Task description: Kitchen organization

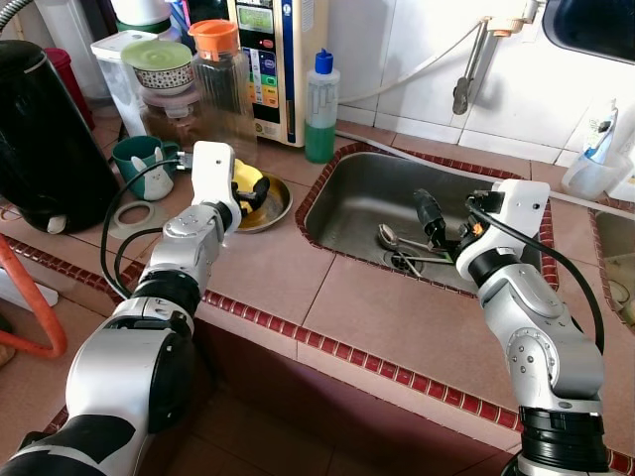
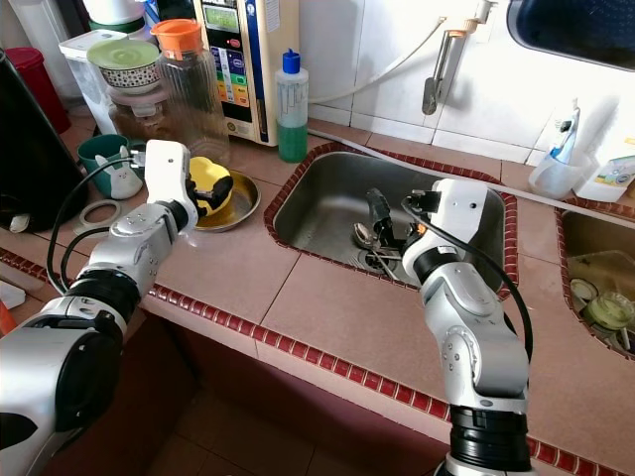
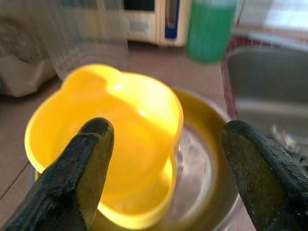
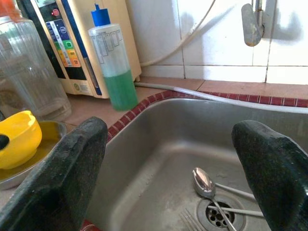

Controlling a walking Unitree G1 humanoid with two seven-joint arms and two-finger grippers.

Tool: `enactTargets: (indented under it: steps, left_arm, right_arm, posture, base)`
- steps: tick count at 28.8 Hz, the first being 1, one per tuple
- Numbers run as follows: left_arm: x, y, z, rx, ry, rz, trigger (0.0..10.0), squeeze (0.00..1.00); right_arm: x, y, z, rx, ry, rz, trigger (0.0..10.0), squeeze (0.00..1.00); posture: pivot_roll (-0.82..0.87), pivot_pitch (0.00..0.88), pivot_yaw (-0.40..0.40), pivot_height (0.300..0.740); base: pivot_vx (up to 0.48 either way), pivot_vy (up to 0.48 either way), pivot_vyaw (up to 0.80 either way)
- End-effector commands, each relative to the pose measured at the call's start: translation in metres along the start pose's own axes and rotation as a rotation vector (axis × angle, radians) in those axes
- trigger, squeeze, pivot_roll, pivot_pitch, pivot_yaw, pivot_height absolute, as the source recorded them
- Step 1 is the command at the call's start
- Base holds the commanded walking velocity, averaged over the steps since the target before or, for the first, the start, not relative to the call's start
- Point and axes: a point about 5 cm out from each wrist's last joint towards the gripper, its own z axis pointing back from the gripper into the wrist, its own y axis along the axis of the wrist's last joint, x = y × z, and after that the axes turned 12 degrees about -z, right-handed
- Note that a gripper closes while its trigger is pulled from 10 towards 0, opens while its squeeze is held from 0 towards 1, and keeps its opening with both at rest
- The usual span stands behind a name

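Both eye views are evenly and brightly lit by daylight, with soft shadows cast on the counter [image 1: 397, 317]. The left wrist view is blurred in the background. Glare is seen on the yellow cup [image 3: 120, 144].

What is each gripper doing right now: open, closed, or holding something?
Left gripper: open, holding nothing, at the yellow bowl.
Right gripper: open, holding nothing, over the sink.

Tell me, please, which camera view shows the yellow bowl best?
The left wrist view: the yellow bowl sits large between the open left gripper fingers, inside visible. Both eye views show it small, partly behind that gripper, on the metal plate; the right wrist view catches its edge.
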Motion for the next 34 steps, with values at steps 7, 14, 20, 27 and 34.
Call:
enactTargets:
  steps: [7, 14, 20, 27, 34]
  left_arm:
    - [0.001, -0.006, 0.000, -0.050, -0.026, -0.061, 10.0, 0.00]
    - [0.005, -0.012, 0.001, -0.067, -0.047, -0.082, 0.0, 0.00]
    - [0.006, -0.014, 0.001, -0.079, -0.049, -0.086, 0.0, 0.00]
    - [0.006, -0.017, 0.001, -0.089, -0.060, -0.088, 0.0, 0.00]
    - [0.006, -0.019, 0.002, -0.092, -0.058, -0.087, 0.0, 0.00]
  right_arm:
    - [0.000, -0.001, 0.003, -0.009, 0.001, 0.010, 10.0, 0.00]
    - [-0.002, -0.001, 0.003, -0.013, 0.006, 0.015, 10.0, 0.00]
    - [-0.001, 0.000, 0.005, -0.012, 0.001, 0.019, 10.0, 0.00]
    - [-0.001, -0.001, 0.005, -0.013, -0.005, 0.016, 10.0, 0.00]
    - [-0.001, -0.001, 0.005, -0.014, -0.006, 0.016, 10.0, 0.00]
  posture:
    - [-0.02, 0.000, 0.040, 0.740]
    - [-0.02, 0.000, 0.040, 0.740]
    - [-0.03, 0.000, 0.044, 0.740]
    - [-0.03, 0.000, 0.045, 0.740]
    - [-0.03, 0.000, 0.043, 0.740]
  base:
    - [0.000, 0.000, 0.00]
    - [0.000, 0.000, 0.00]
    - [0.000, 0.000, 0.00]
    - [0.000, 0.000, 0.00]
    - [0.000, 0.000, 0.00]
